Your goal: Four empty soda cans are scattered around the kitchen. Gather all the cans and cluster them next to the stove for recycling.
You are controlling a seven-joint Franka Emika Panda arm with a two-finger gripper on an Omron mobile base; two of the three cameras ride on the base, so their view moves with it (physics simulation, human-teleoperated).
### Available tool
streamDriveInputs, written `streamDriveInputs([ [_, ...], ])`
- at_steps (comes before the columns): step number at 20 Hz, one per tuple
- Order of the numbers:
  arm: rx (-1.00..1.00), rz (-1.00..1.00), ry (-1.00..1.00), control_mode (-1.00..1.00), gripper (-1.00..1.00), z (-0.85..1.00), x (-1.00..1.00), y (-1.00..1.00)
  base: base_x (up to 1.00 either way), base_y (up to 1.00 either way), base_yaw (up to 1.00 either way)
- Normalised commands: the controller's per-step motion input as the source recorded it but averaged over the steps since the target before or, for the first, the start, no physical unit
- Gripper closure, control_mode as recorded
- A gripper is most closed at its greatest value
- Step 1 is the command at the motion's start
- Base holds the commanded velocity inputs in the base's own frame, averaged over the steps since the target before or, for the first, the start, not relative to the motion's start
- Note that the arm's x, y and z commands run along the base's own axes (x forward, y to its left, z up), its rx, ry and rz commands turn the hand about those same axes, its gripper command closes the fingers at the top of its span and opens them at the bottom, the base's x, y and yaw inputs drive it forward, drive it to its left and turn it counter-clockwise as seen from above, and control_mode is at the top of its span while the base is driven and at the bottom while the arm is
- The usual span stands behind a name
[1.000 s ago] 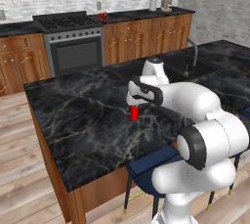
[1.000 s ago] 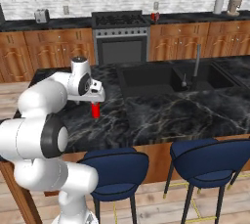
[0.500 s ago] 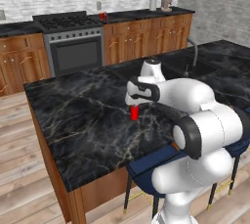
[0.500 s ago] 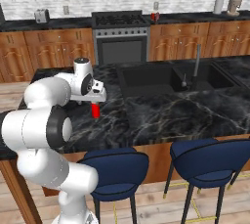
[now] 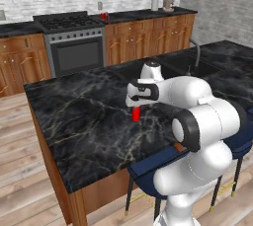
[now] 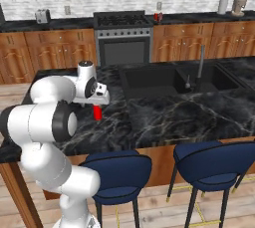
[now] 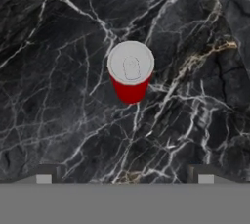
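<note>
Left base view: the hand (image 5: 134, 105) hangs directly over a red soda can (image 5: 136, 113) standing upright on the black marble island counter (image 5: 84, 126), well apart from the stove (image 5: 74, 42) on the far wall at about 11 o'clock; a second red can (image 5: 104, 17) stands on the back counter just at the stove's right side. Right base view: the same can (image 6: 97, 112) appears below the hand (image 6: 98, 103), with the sink basin (image 6: 149, 80) at its 2 o'clock and the stove (image 6: 124, 35) beyond; this view also shows the two blue stools (image 6: 119, 174) at the island's near edge. Hand view: looking straight down, the can (image 7: 130, 76) lies at 12 o'clock from the fingertips (image 7: 45, 175), its silvery top and pull tab legible, a detail neither base view gives; the jaws stand spread wide, nothing held. Judged empty, the can should be very light, thin-walled and easily dented, with a smooth, slippery side; a gentle hold across the middle of the cylindrical body seems best.
</note>
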Motion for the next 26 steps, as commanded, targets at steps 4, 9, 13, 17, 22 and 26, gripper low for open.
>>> streamDriveInputs([
  [4, 0.0, 0.0, 0.0, -1.0, -1.0, -0.13, 0.18, 0.08, 0.0, 0.0, 0.0],
  [9, 0.0, 0.0, 0.0, -1.0, -1.0, -0.07, 0.16, 0.05, 0.0, 0.0, 0.0],
  [13, 0.0, 0.0, 0.0, -1.0, -1.0, -0.08, 0.17, 0.0, 0.0, 0.0, 0.0],
  [17, 0.0, 0.0, 0.0, -1.0, -1.0, -0.11, 0.14, 0.0, 0.0, 0.0, 0.0],
  [22, 0.0, 0.0, 0.0, -1.0, -1.0, -0.13, 0.19, 0.0, 0.0, 0.0, 0.0],
  [26, 0.0, 0.0, 0.0, -1.0, -1.0, -0.06, 0.16, 0.0, 0.0, 0.0, 0.0],
])
